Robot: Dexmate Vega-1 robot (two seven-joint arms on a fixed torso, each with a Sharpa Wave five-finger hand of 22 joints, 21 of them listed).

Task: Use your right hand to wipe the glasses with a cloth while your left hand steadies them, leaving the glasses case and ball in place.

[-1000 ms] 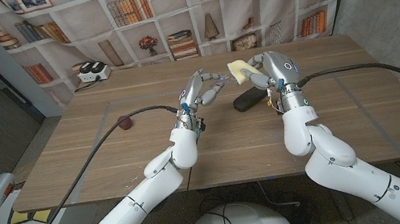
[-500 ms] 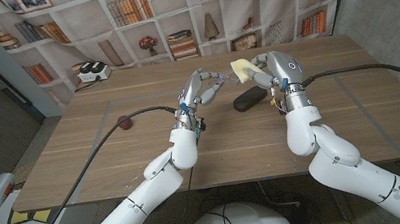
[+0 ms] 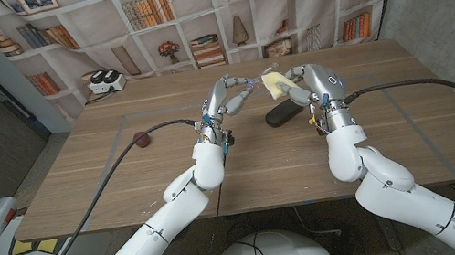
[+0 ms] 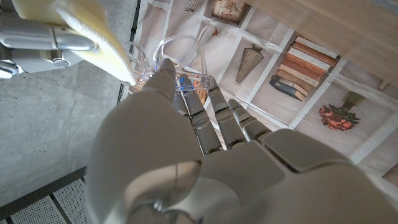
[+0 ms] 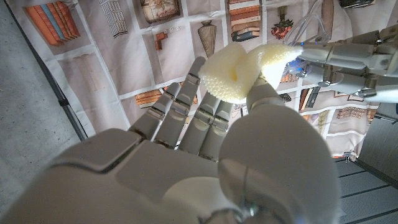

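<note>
Glasses (image 3: 244,86), clear-framed and nearly see-through, held above the table (image 3: 107,180) at about twelve o'clock from table centre, pinched in the fingertips of the left hand (image 3: 222,102). Seen in the left wrist view as thin transparent rims (image 4: 180,53) just past the fingertips. Judged light, rigid but fragile, with slick lenses; best steadied by the frame edge or bridge, never by pressing on a lens, and with only gentle squeeze. Pale yellow cloth (image 3: 275,82) bunched in the right hand (image 3: 311,86), fingers and thumb clamped on it, just beside the glasses at their three o'clock; cloth tip (image 5: 273,59) touching or nearly touching the frame, cannot tell which. Judged soft, floppy, easy to lose from a loose pinch, so worth keeping gathered in a firm fold. Dark glasses case (image 3: 285,113) lying on the table below the right hand, toward five o'clock of the glasses. Small dark red ball (image 3: 143,141) well apart at nine o'clock, beside a black cable (image 3: 167,126).
</note>
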